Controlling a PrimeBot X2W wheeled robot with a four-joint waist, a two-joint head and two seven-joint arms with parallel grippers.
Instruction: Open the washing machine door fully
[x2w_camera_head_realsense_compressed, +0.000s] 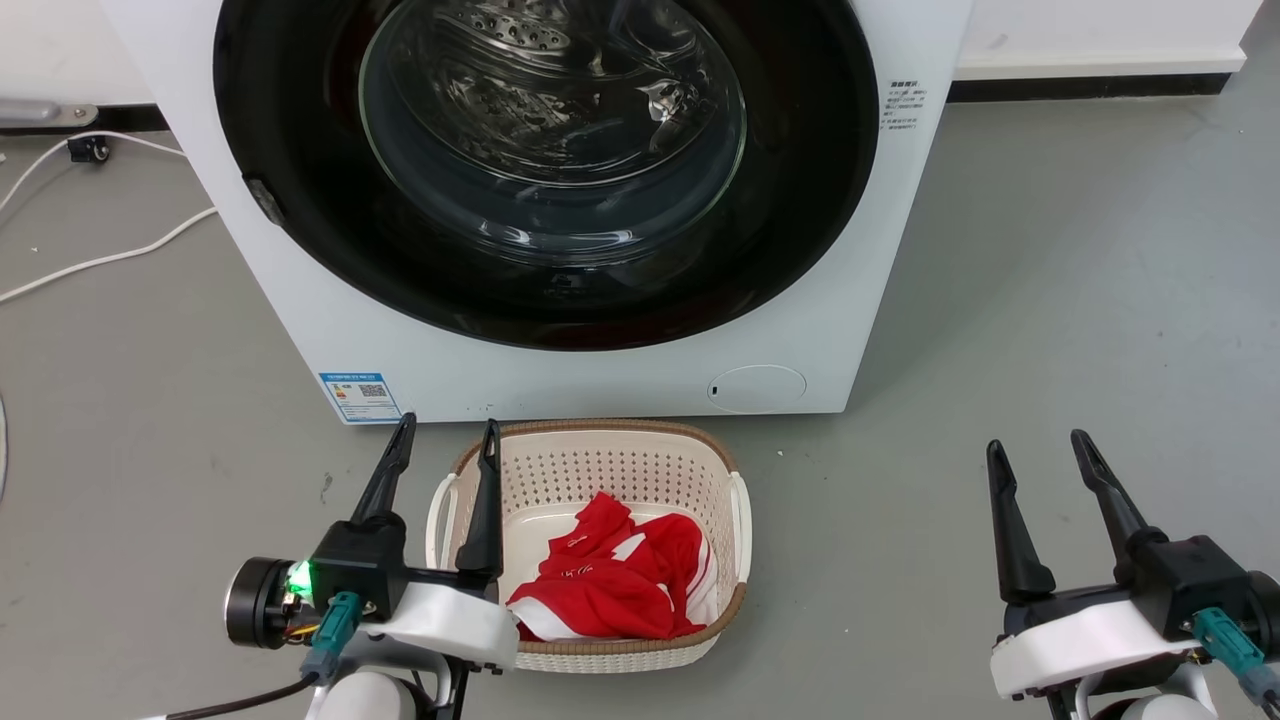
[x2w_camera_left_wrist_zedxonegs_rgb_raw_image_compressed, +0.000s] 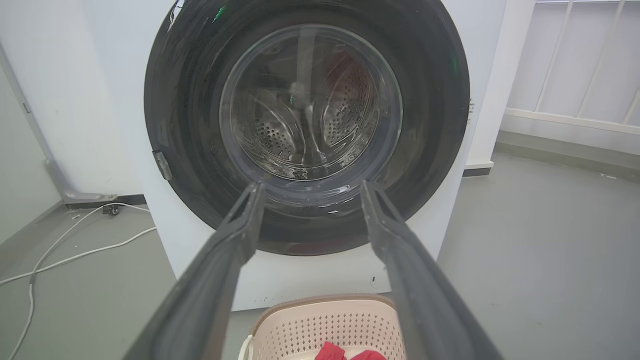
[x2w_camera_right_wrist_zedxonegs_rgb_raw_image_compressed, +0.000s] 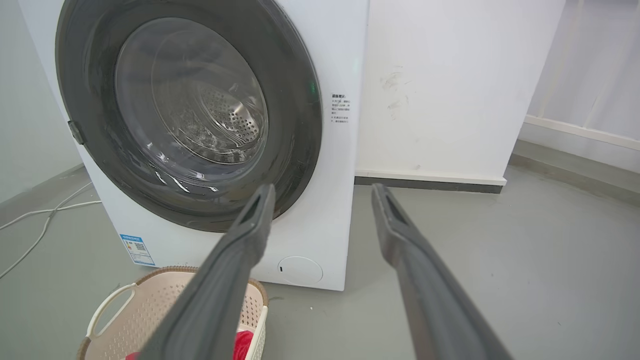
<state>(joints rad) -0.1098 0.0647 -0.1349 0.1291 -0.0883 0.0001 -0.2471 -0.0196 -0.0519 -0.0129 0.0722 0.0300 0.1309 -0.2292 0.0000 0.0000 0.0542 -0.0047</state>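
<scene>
The washing machine door (x2w_camera_head_realsense_compressed: 545, 160) is a big glossy black disc with a clear glass bowl in its centre, lying flat against the white machine front (x2w_camera_head_realsense_compressed: 600, 375). The steel drum shows through the glass. A small latch tab (x2w_camera_head_realsense_compressed: 262, 200) sits at the door's left rim. The same door (x2w_camera_left_wrist_zedxonegs_rgb_raw_image_compressed: 307, 125) faces the left wrist view, and the right wrist view sees the door (x2w_camera_right_wrist_zedxonegs_rgb_raw_image_compressed: 187, 110) from an angle. My left gripper (x2w_camera_head_realsense_compressed: 445, 445) is open, low at the left, short of the machine. My right gripper (x2w_camera_head_realsense_compressed: 1040, 455) is open at the lower right, over bare floor.
A cream plastic basket (x2w_camera_head_realsense_compressed: 590, 450) holding red-and-white clothing (x2w_camera_head_realsense_compressed: 610, 580) stands on the grey floor just before the machine, beside my left gripper. A small round white flap (x2w_camera_head_realsense_compressed: 755, 388) is at the machine's lower right. White cables (x2w_camera_head_realsense_compressed: 100, 255) trail over the floor at the left.
</scene>
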